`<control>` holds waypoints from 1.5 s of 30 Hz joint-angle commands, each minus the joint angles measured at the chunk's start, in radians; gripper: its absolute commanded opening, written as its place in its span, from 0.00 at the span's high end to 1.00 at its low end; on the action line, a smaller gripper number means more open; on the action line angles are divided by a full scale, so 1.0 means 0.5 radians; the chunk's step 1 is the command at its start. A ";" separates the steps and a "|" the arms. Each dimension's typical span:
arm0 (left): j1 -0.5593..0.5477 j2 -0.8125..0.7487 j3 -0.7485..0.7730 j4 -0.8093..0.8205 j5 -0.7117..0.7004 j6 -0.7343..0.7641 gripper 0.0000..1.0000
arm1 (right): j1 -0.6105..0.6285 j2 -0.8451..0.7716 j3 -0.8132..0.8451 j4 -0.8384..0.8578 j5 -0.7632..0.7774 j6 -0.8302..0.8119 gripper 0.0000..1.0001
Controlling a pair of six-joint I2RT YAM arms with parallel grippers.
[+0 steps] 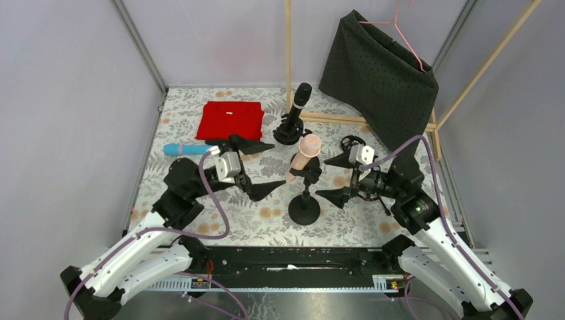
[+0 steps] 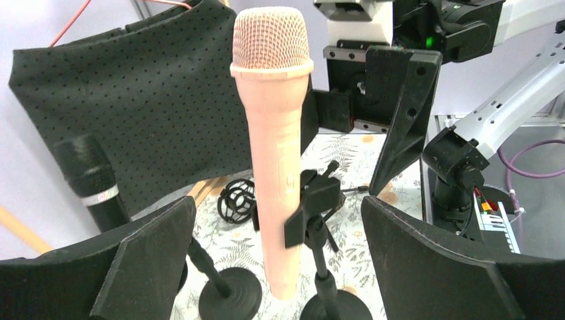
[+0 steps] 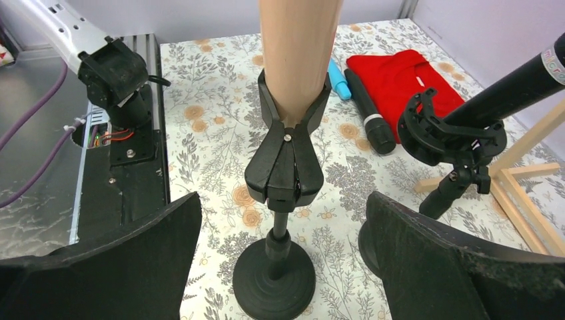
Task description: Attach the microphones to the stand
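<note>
A near stand [image 1: 304,210] sits mid-surface [image 1: 200,220], with the clipped microphone [image 1: 305,157] leaning in its clamp. Behind it, toward the far edge, a far stand [image 1: 288,132] holds a second microphone [image 1: 301,99]. A folded cloth [image 1: 230,120] lies far left. In front of the cloth, by the left edge, lies a third microphone [image 1: 186,149]. The left tool [image 1: 273,167] and right tool [image 1: 324,178] flank the near stand, apart from it.

Pink microphone [image 3: 296,53], head beyond top edge
</note>
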 commanded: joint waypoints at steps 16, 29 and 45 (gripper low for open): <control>-0.001 -0.715 -0.550 -0.357 -0.683 -0.495 0.01 | -0.006 -0.518 -0.322 -0.163 0.613 0.572 0.00; -0.001 -0.705 -0.473 -0.620 -0.750 -0.328 0.01 | 0.403 0.031 -0.897 1.096 0.784 0.811 0.08; -0.002 -0.774 -0.507 -0.730 -0.818 -0.346 0.01 | 0.597 0.876 -0.942 1.977 1.076 0.573 0.41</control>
